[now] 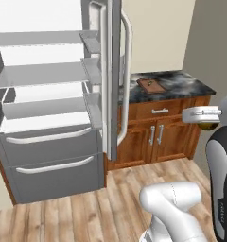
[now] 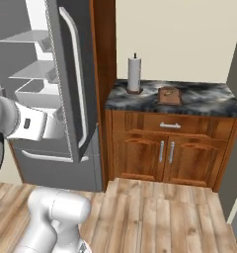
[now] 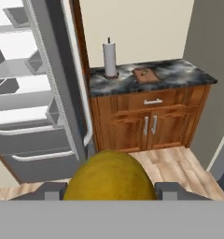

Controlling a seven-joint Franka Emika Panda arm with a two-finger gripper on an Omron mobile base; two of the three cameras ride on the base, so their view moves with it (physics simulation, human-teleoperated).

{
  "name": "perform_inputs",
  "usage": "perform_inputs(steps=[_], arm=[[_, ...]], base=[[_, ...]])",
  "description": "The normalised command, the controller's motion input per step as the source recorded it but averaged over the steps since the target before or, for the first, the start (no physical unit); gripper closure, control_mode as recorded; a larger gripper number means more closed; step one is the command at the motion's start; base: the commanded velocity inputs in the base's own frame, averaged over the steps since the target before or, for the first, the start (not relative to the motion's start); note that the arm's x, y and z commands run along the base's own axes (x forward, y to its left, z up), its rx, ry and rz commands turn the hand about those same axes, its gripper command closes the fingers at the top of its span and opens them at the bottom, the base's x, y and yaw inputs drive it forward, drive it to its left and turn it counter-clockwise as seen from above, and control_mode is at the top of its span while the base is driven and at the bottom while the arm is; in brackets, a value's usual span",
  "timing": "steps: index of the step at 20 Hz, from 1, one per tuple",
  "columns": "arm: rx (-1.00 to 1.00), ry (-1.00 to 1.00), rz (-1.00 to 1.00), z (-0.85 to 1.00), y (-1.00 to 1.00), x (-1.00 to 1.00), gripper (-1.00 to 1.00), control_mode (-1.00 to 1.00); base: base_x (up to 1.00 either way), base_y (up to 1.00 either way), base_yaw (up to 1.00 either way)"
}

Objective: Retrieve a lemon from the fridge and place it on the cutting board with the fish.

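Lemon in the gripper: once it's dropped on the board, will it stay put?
The lemon looks round and smooth, so it will probably roll if released from any height. The cutting board appears to have a raised rim, which may stop it. Pinched between the fingers, it seems firm, not squashed.

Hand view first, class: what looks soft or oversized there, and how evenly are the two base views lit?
Hand view: the lemon looms huge and soft-edged between the jaws, simply from closeness. Left base view: flat, even light, with the fridge interior nearly blown out to white. Right base view: the cutting board sits small and coarse, and the counter throws no clear shadows.
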Motion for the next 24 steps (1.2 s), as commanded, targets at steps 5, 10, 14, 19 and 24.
perform_inputs(steps=[5, 10, 14, 19, 24], arm=[[0.0, 0.0, 0.0, 0.0, 0.0, 0.0, 1.0, 1.0], [0.0, 0.0, 0.0, 0.0, 0.0, 0.0, 1.0, 1.0], [0.0, 0.0, 0.0, 0.0, 0.0, 0.0, 1.0, 1.0], [0.0, 0.0, 0.0, 0.0, 0.0, 0.0, 1.0, 1.0], [0.0, 0.0, 0.0, 0.0, 0.0, 0.0, 1.0, 1.0]], base=[[0.19, -0.63, 0.08], [0.35, -0.63, 0.0], [0.64, -0.6, 0.0], [0.82, -0.49, 0.0], [0.84, -0.48, 0.0]])
